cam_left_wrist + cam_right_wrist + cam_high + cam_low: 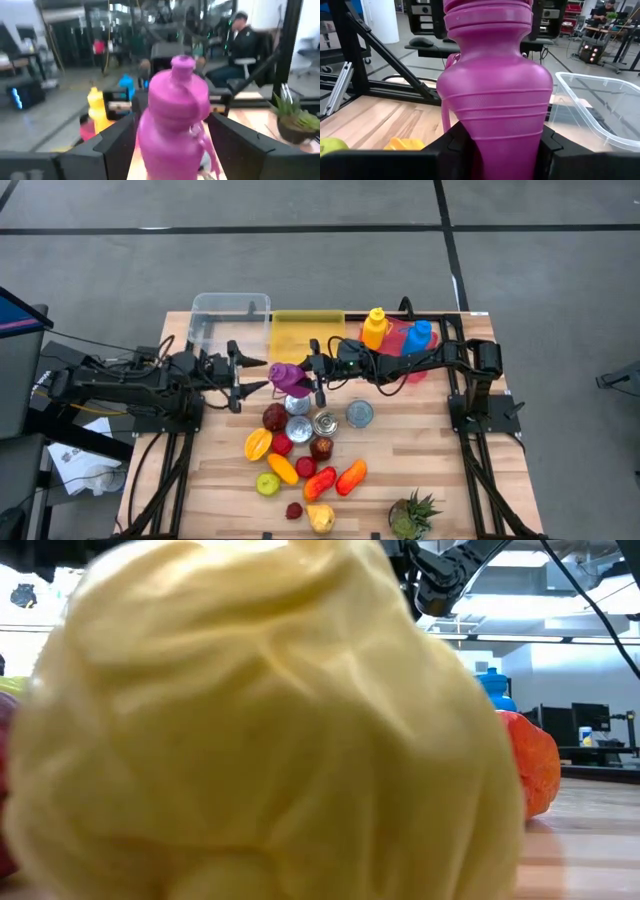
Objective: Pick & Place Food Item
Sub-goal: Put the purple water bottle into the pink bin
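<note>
A purple plastic bottle (290,377) with a cap on top stands upright in the air over the middle of the table, above the food items. My right gripper (316,373) reaches in level from the table's right and is shut on it (502,150). My left gripper (250,375) comes level from the left and is open. In the left wrist view its fingers (112,147) stand on either side of the bottle (172,115), near its lower body. Whether they touch it does not show. My right gripper pinches the bottle's narrow lower body (485,132) between its two fingers (455,145), below the wide shoulder. The fingers come level from the table's right side. The bottle stands upright in the hold, cap up, lifted clear of the table.
At the far edge stand a clear bin (230,320), a yellow bin (308,332) and a red one holding a yellow bottle (375,328) and a blue bottle (418,335). Cans (358,413), fruit (258,444) and a potted plant lie nearer. A yellow item (260,720) fills the low view.
</note>
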Robot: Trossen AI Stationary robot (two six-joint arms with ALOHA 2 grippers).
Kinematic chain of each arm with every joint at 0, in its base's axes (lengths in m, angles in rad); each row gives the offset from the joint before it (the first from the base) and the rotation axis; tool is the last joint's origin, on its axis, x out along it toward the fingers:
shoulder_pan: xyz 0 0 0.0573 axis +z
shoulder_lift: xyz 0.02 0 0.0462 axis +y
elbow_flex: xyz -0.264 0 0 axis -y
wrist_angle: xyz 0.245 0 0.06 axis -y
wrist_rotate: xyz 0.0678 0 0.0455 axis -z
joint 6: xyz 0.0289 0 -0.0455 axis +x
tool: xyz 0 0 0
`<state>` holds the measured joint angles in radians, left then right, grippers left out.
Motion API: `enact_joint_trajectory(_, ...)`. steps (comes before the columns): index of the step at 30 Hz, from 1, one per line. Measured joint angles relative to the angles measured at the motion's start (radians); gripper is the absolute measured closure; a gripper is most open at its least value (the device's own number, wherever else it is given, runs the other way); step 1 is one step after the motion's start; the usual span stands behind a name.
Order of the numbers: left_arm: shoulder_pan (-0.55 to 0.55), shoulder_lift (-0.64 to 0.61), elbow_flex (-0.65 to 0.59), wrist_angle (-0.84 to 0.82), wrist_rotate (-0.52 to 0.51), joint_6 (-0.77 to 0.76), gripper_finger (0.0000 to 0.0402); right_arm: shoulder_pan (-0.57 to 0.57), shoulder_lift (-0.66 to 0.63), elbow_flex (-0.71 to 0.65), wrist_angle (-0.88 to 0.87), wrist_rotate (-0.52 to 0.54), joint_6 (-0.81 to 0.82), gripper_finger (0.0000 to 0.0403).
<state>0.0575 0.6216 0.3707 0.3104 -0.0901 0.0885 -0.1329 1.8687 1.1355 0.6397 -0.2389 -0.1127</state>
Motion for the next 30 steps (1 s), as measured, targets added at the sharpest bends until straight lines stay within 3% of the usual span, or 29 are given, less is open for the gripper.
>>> enact_joint_trajectory(12,0.009,0.179,-0.064,0.312,0.045,0.023,0.0124,0.0,0.0,0.0,-0.002,0.0,0.001,0.029)
enact_joint_trajectory(26,0.026,0.439,-0.064,0.712,0.072,0.083,0.0119,0.0,0.001,-0.001,-0.004,0.0,0.008,0.029)
enact_joint_trajectory(30,0.052,0.472,-0.064,0.759,0.071,0.08,0.0124,0.0,0.001,-0.001,-0.007,0.001,0.009,0.029)
